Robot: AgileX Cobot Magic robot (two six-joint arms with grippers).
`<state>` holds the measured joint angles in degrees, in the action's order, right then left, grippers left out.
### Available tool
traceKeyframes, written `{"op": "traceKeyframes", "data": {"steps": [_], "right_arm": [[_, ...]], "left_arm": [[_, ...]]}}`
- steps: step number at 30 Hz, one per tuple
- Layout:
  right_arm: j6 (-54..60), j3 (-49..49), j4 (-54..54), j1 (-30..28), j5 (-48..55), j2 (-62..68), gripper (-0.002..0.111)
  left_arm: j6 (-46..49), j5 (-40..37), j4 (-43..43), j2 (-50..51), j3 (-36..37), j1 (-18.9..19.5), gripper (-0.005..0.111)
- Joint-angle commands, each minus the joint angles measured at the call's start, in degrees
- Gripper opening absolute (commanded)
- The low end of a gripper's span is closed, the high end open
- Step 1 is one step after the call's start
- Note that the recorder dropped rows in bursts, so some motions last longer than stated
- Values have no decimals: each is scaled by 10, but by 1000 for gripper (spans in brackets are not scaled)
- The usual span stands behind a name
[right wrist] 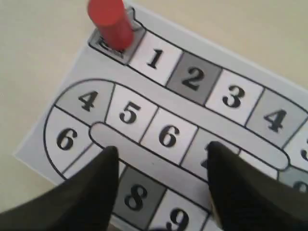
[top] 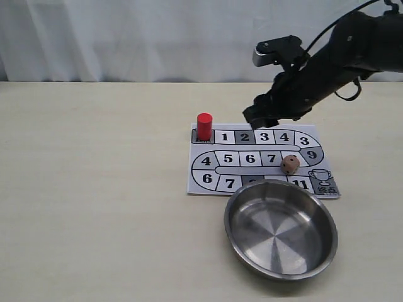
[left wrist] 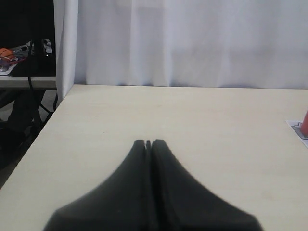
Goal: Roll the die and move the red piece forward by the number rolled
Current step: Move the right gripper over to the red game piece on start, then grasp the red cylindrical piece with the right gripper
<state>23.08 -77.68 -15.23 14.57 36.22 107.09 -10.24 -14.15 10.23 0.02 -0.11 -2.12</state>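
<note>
The red piece [top: 204, 126] stands upright on the start square at the far left corner of the paper game board [top: 199, 184]. The pale wooden die [top: 289, 165] rests on the board just past square 7. My right gripper [top: 262, 120] hovers above squares 2 and 3, open and holding nothing. In the right wrist view its fingers [right wrist: 161, 150] straddle the printed track, with the red piece [right wrist: 110, 20] beyond them; the die is mostly hidden behind the right-hand finger. My left gripper [left wrist: 148, 143] is shut and empty over bare table, far left of the board, with a sliver of the red piece [left wrist: 306, 120] at the frame edge.
A steel bowl [top: 230, 221], empty, sits at the board's near edge and covers part of the bottom row. A white curtain [top: 126, 38] runs behind the table. In the left wrist view the table's edge [left wrist: 48, 120] drops off beside dark clutter.
</note>
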Motion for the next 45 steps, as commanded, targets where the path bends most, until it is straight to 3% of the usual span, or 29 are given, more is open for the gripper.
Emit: {"op": "traceKeyframes", "data": {"steps": [1, 7, 15, 22, 45], "right_arm": [[-50, -41, -6, 34, -37, 35, 66], [-66, -160, -35, 48, 3, 130, 66], [-43, -254, -30, 69, -31, 212, 72], [-43, -261, -34, 69, -113, 253, 72], [-27, -261, -31, 89, -154, 294, 72]], "left_arm": [[-2, 7, -2, 0, 1, -5, 0], [-2, 7, -2, 0, 1, -5, 0], [-2, 7, -2, 0, 1, -5, 0], [-2, 7, -2, 0, 1, -5, 0], [-2, 7, -2, 0, 1, -5, 0]]}}
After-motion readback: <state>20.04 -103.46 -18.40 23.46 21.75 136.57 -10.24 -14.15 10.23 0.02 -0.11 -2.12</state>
